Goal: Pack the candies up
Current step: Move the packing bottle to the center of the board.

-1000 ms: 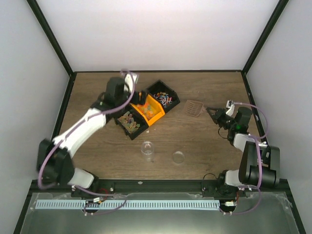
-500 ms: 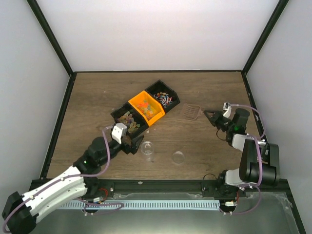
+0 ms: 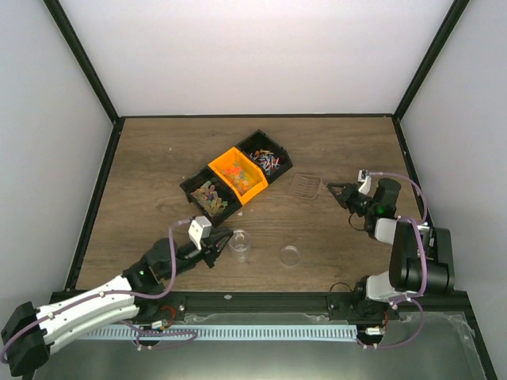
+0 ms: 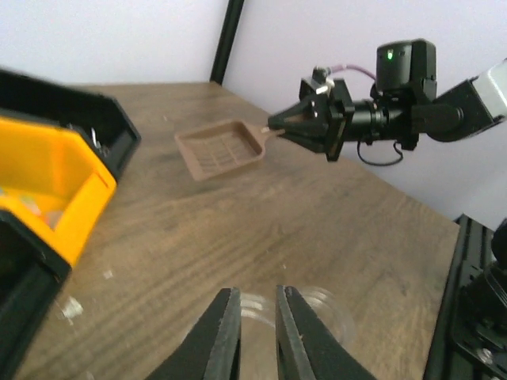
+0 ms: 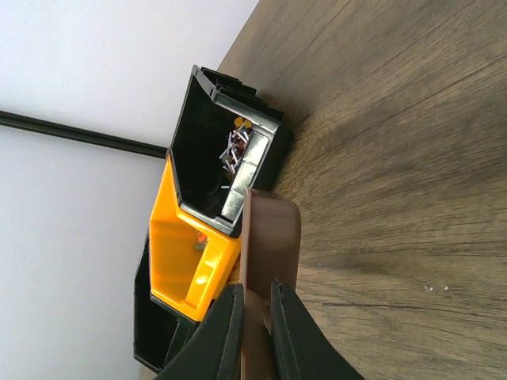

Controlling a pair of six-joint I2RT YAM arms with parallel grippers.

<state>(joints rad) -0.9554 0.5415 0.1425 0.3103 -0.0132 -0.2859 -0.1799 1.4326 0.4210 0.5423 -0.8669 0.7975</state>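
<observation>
The candies [image 3: 212,195] lie as tiny mixed-colour sweets in the first two of three joined bins: a black bin [image 3: 192,187], an orange bin [image 3: 252,184] and another black bin [image 3: 281,161]. A small clear cup [image 3: 240,242] stands in front of them. My left gripper [image 3: 224,241] reaches its left rim from low down. In the left wrist view its jaws stand narrow with the clear cup's rim [image 4: 257,303] between them. My right gripper [image 3: 331,189] is shut on the handle of a brown scoop [image 3: 306,186], whose brown blade [image 5: 269,237] faces the bins.
A clear round lid [image 3: 291,255] lies flat to the right of the cup. The black frame posts [image 3: 412,79] and white walls close in the brown table [image 3: 158,150]. The bins sit mid-table, between the two arms' reach.
My left arm swung from over the bins down to the near side, and its wide jaws closed at the cup. My right gripper slid the scoop a little leftward.
</observation>
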